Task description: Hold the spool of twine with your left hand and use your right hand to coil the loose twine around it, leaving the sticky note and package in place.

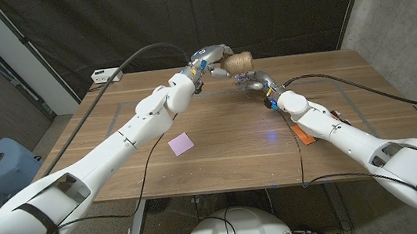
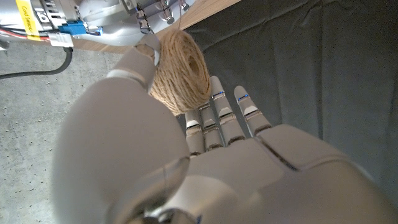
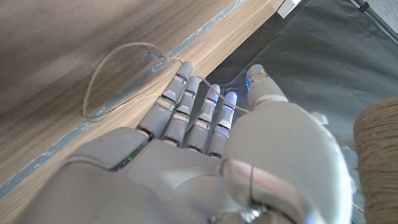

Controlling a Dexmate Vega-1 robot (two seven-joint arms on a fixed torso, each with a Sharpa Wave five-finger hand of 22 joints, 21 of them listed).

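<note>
While the left hand grips the spool of twine above the table's far edge | right hand open, fingers extended | loose twine limp, light; judged best pinched near its free end.

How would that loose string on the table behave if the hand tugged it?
Probably floppy: the loose twine lies in a limp loop on the table. It looks thin, so likely light and would slide easily. Being slack, a tug should first straighten it before pulling on the spool.
</note>
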